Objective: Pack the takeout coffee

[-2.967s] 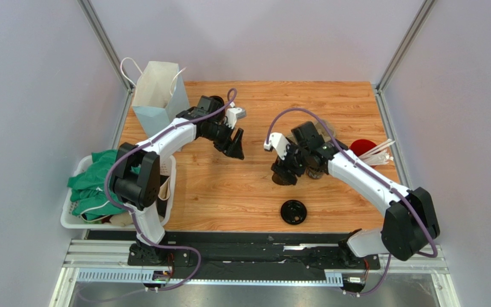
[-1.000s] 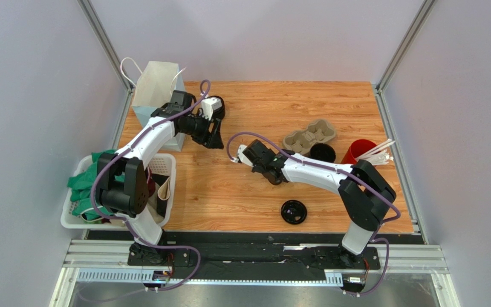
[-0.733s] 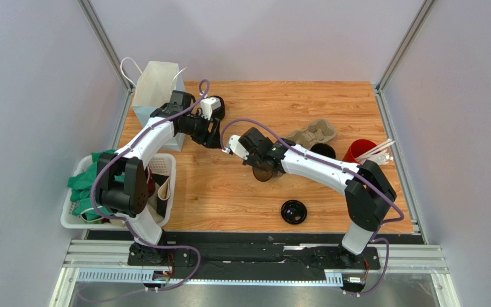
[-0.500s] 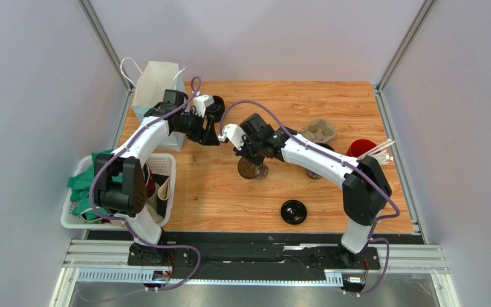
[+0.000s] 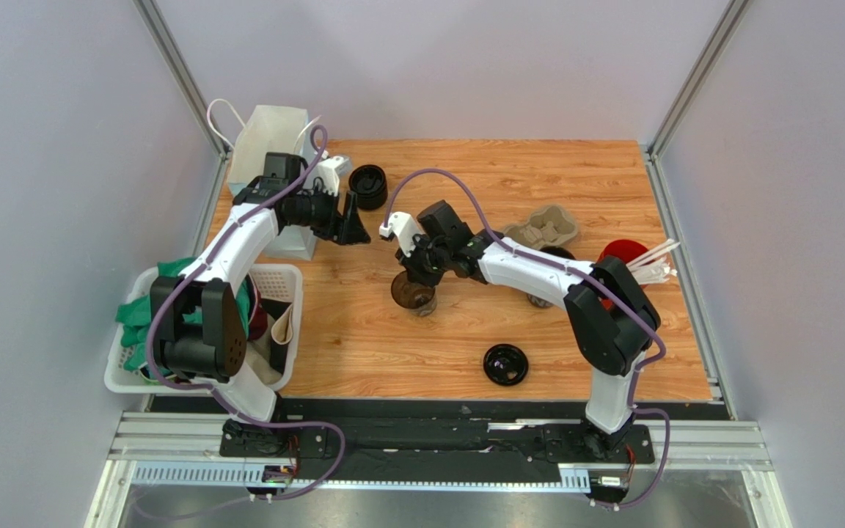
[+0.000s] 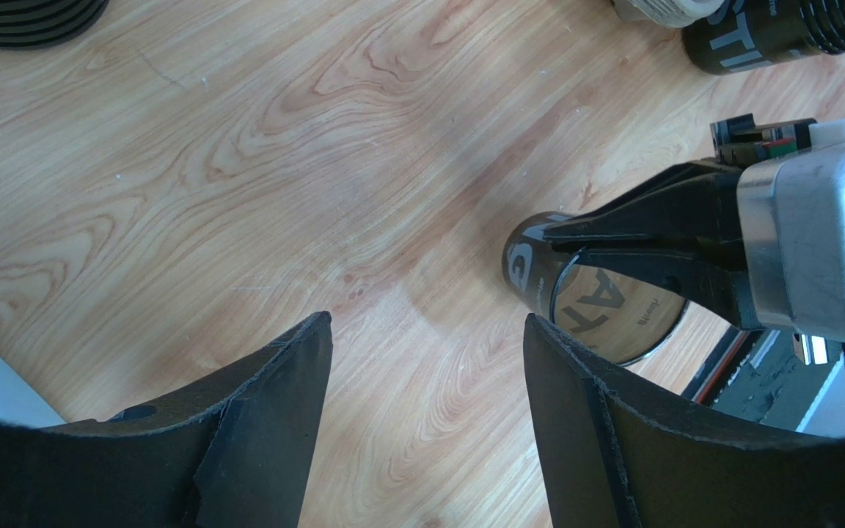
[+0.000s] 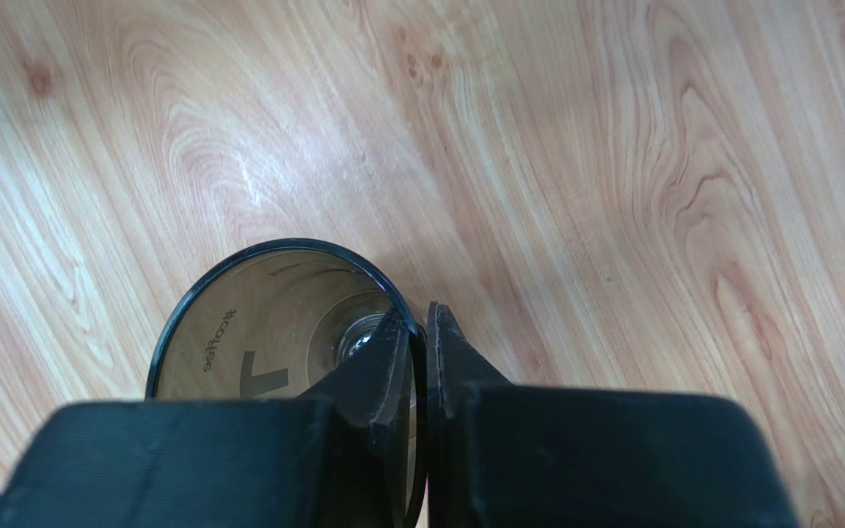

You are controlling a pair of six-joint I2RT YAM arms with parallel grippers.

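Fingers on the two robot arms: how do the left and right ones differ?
The left arm's black fingers stand wide apart, holding nothing; the right arm's black fingers are pinched shut on the wall of the dark lidless cup, one inside, one outside. The left fingers sit by the white paper bag, the right fingers at mid-table. Both pairs point down at the wooden table.

Right pincer (image 7: 418,325) with rim-pinched cup (image 5: 413,294) leftward from the cardboard tray (image 5: 543,229); left pincer (image 6: 425,330) nearer bag (image 5: 267,138).
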